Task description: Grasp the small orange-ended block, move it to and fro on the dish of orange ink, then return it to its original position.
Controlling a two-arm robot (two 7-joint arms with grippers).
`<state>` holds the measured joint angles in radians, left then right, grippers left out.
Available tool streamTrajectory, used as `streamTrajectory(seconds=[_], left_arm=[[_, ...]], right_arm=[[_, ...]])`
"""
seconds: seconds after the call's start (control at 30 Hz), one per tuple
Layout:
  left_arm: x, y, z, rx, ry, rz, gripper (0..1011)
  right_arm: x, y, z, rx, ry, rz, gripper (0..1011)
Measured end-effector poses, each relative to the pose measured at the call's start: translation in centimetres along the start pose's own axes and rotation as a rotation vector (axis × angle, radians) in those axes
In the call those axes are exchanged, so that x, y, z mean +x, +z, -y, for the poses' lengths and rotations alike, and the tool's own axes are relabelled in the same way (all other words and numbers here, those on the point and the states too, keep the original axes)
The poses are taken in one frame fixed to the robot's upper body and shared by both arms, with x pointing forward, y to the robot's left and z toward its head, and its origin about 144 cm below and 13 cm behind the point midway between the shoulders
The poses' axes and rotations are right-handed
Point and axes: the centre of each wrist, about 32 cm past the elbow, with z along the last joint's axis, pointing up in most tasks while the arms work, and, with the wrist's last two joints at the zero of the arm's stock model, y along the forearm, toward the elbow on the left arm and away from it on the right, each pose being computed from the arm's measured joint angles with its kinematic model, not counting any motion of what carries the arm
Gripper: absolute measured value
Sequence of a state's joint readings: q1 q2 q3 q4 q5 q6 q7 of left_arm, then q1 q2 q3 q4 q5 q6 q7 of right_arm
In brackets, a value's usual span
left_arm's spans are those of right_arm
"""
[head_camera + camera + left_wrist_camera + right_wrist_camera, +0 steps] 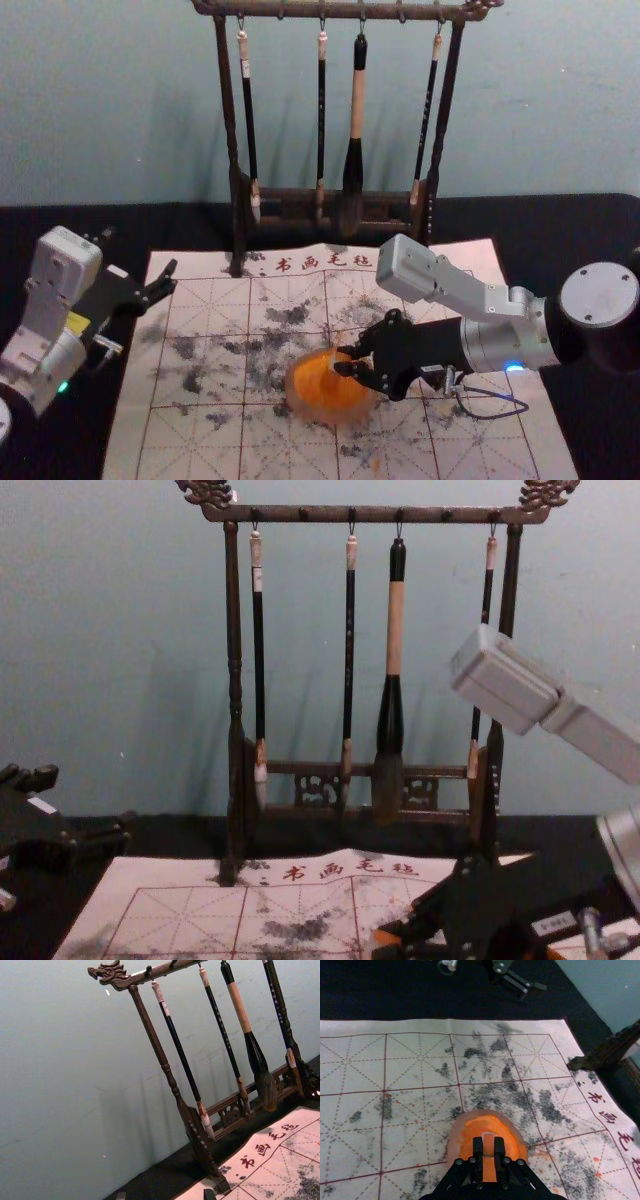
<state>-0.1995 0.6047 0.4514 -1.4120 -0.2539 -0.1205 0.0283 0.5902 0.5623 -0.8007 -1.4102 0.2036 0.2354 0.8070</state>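
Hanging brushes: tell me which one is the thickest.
The third brush from the left in the head view. It alone has a black top above a long tan section, then flares into a broad head.

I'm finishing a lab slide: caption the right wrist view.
The right hand grips a small block at the dish of orange ink, on a gridded mat.

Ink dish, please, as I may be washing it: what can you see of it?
The dish is shallow and roundish, with a pale, slightly see-through-looking rim, perhaps glass or plastic. It sits flat on the grid-printed mat. Bright orange ink covers most of its inside. The right claw reaches over it from the robot's right, gripping the block within the dish's outline; whether the block touches the ink, I can't tell.
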Motion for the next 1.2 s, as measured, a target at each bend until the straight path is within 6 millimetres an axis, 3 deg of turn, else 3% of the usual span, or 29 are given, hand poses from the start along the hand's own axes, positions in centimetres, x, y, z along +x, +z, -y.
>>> streamTrajectory(seconds=[0.47, 1.2], left_arm=[[0.0, 0.0, 0.0, 0.000, 0.000, 0.000, 1001], [0.0, 0.0, 0.0, 0.000, 0.000, 0.000, 1001]], right_arm=[[0.3, -0.3, 0.7, -0.012, -0.031, -0.011, 104], [-1.0, 0.2, 2.4, -0.013, 0.017, 0.016, 104]])
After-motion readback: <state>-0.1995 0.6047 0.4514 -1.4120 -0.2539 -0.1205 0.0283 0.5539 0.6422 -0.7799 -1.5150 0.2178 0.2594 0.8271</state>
